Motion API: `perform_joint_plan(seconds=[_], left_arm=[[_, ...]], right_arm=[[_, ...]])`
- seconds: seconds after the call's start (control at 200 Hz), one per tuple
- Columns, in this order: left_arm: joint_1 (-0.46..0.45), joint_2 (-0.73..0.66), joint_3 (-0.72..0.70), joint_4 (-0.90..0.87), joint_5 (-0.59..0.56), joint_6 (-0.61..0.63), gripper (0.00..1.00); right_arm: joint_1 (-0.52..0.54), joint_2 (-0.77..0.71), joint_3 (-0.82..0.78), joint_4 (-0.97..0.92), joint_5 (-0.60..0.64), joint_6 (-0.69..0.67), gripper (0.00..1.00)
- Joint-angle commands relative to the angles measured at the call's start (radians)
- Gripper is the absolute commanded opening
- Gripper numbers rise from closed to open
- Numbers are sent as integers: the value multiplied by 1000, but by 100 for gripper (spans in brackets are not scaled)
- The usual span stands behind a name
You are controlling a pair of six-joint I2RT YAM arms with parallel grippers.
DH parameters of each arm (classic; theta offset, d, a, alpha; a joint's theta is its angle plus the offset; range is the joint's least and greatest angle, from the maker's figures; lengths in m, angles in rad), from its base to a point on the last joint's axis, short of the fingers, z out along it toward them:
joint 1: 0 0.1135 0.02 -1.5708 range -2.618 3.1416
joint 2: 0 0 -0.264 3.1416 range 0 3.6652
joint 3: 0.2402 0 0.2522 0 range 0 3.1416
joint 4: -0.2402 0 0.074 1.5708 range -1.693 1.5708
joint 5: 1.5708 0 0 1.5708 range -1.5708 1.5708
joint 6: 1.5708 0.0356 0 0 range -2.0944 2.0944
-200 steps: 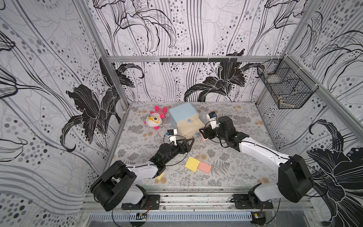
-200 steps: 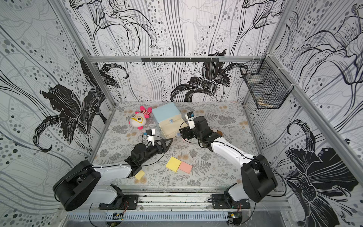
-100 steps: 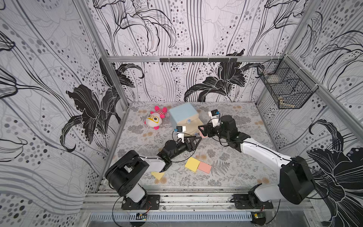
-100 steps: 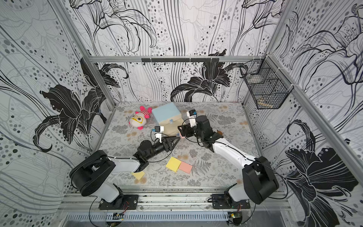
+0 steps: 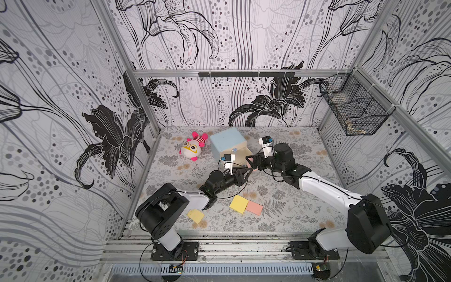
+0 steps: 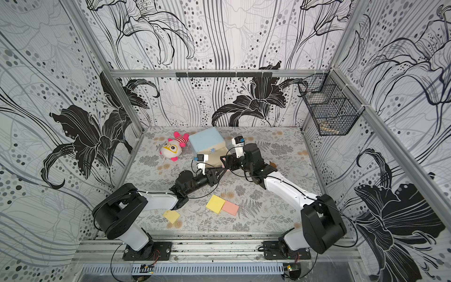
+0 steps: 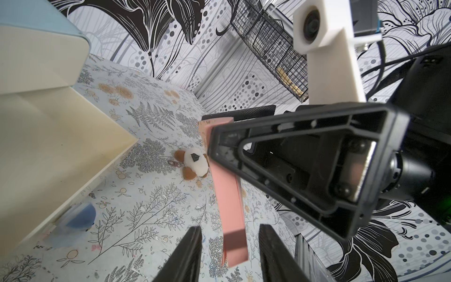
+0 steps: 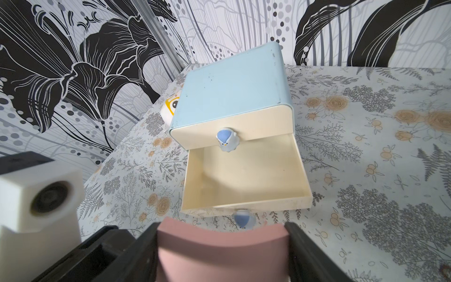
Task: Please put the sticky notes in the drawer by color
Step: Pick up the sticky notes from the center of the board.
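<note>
Pink paper bows between the jaws of my right gripper (image 8: 222, 229), which is clamped across the width of a pink pad (image 8: 220, 256). My left gripper (image 7: 230, 229) stands apart, one finger on either side of that pad's free edge, touching neither face.

The risks, as I judge them:
- If both grippers squeeze and pull at odds, sheets could peel, crease or slip out.
- If the right lets go before the left has a hold, the pad falls to the table (image 5: 292, 210) short of the open drawer (image 8: 246, 207).
- Two arms this crowded could shove the chest (image 8: 231, 80), near the middle of the table's far edge.

Counted:
- Pink: two. This one, and a second pink pad (image 5: 254, 208) toward the near edge.
- Yellow: two. A yellow pad (image 5: 239, 203) touches that second pink one, and the other yellow pad (image 5: 196, 215) lies toward the near left corner.
- Green: none in view.
- Knobs seen: two.
- Toys: two, a striped plush toy (image 5: 192, 149) and a small brown plush toy (image 7: 194, 161).
</note>
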Motion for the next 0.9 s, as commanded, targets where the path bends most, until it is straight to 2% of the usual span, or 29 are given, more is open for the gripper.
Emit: perform_joint_plan(seconds=[0.0, 0.24, 0.456, 0.626, 0.796, 0.896], left_arm=[[-10, 14, 30, 0, 2, 14, 39], [-12, 12, 37, -14, -1, 9, 28], [-12, -5, 33, -17, 0, 4, 14], [-11, -17, 23, -16, -10, -6, 10], [0, -43, -7, -4, -61, -101, 3], [11, -58, -11, -16, -96, -215, 0]], right_arm=[[-4, -29, -19, 27, -12, 20, 80], [-4, -29, -24, 25, -5, 18, 80], [-4, -29, -24, 20, 6, 19, 81], [-4, -33, -21, 14, 13, 18, 85], [-4, -68, -22, 7, 55, 14, 99], [-4, -103, -29, -1, 110, 16, 99]])
